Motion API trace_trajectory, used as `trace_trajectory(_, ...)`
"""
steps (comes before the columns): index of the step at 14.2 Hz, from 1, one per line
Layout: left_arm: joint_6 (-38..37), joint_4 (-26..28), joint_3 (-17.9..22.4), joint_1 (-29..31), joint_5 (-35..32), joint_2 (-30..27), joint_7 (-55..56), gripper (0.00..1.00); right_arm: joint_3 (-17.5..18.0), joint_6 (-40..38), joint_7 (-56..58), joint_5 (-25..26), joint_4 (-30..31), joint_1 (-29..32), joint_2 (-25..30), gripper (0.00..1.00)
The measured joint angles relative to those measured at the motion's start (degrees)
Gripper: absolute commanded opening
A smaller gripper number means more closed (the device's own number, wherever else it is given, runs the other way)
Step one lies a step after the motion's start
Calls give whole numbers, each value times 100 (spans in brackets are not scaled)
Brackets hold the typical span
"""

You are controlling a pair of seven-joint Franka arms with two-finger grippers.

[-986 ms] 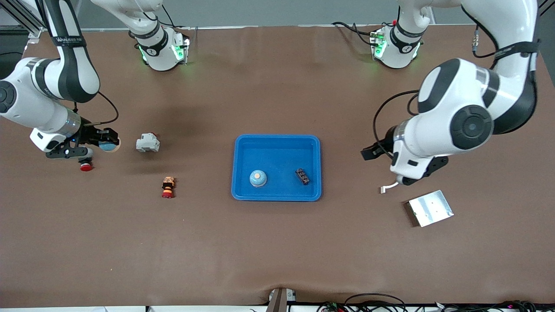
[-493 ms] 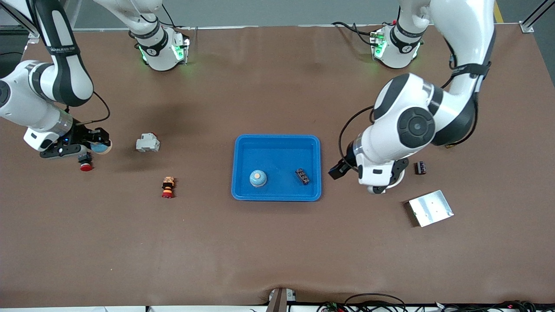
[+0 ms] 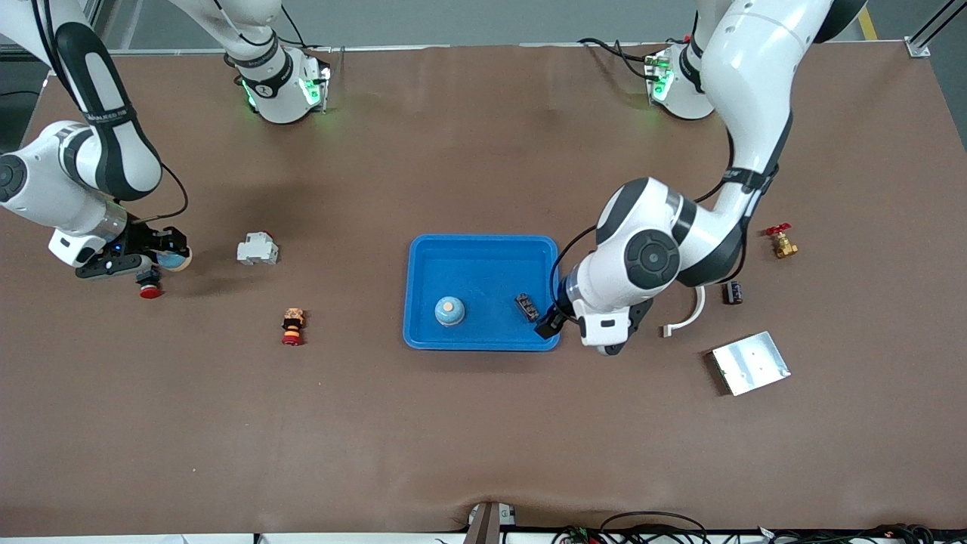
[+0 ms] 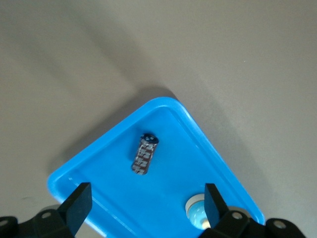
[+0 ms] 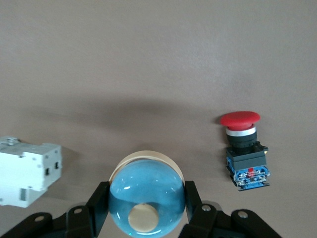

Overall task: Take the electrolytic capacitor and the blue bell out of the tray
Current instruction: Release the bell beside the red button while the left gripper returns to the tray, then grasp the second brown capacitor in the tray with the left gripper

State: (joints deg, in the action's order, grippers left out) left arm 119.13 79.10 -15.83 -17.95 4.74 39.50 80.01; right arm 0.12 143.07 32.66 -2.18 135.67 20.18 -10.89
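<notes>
Between the right tool's (image 5: pixel 146 208) fingers sits a bell (image 5: pixel 145 194); capacitor (image 4: pixel 144 154) under left tool (image 4: pixel 143 206).

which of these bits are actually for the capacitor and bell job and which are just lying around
Job: blue tray, bell and capacitor in it, bell in right gripper, capacitor on table, left gripper.
Lying about: white breaker, red pushbuttons, brass valve, metal plate, white clip.

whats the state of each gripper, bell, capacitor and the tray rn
right gripper: shut on a blue bell
left gripper: open, empty, over the tray's corner
blue tray: holds a second bell and a capacitor
loose capacitor: lying on the table
</notes>
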Motion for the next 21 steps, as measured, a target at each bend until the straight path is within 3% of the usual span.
trace_trajectory(5, 481, -2, 20, -206, 0, 364, 125, 100, 1, 47, 90, -28, 4, 59, -144, 0)
trace_trajectory(8, 693, -1, 57, -396, -53, 614, 242, 100, 2, 122, 419, -323, 79, 119, -227, 0)
trace_trajectory(21, 899, -3, 143, -500, -352, 1129, 277, 100, 1, 986, 971, -388, 458, 145, -340, 0)
